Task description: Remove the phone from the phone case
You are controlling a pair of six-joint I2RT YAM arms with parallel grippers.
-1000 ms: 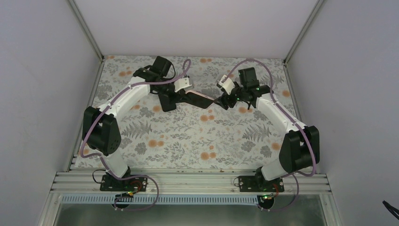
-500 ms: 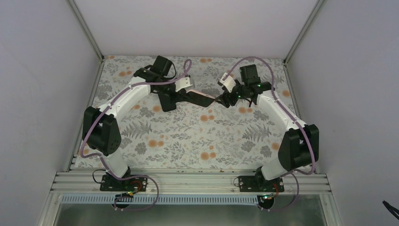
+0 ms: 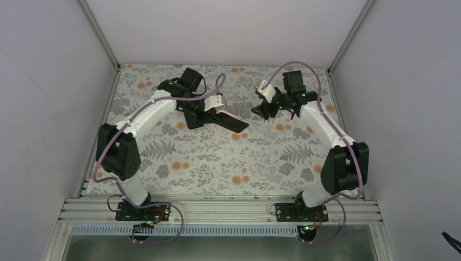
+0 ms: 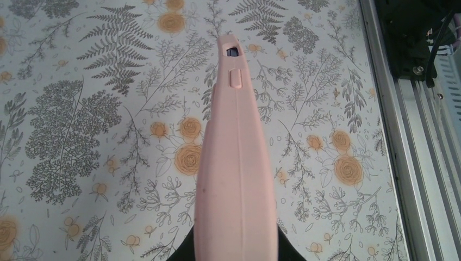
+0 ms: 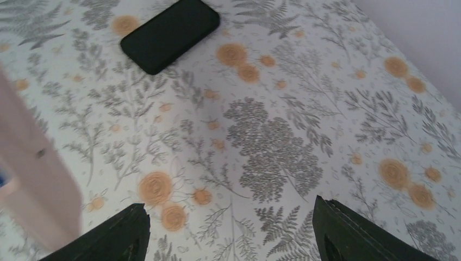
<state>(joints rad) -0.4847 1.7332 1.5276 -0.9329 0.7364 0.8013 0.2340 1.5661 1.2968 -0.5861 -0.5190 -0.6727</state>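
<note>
My left gripper [image 3: 209, 113] is shut on the pink phone case [image 3: 222, 113] and holds it edge-on above the mat. In the left wrist view the case [image 4: 235, 163] fills the middle and bulges between my gripper [image 4: 236, 255] jaws. The black phone [image 3: 235, 123] is still in the case. Another black object shows apart from the case in the right wrist view [image 5: 170, 33]. The case is a blur at that view's left edge [image 5: 32, 185]. My right gripper [image 3: 260, 110] is open and empty, a short way right of the case [image 5: 228, 239].
The floral mat [image 3: 217, 157] covers the table. White walls enclose the back and both sides. An aluminium rail [image 3: 217, 209] with both arm bases runs along the near edge and also shows in the left wrist view [image 4: 413, 163].
My right gripper has let go of the case's end and pulled back up and right, now open. The black phone is still in the case. The left gripper still holds the case.
</note>
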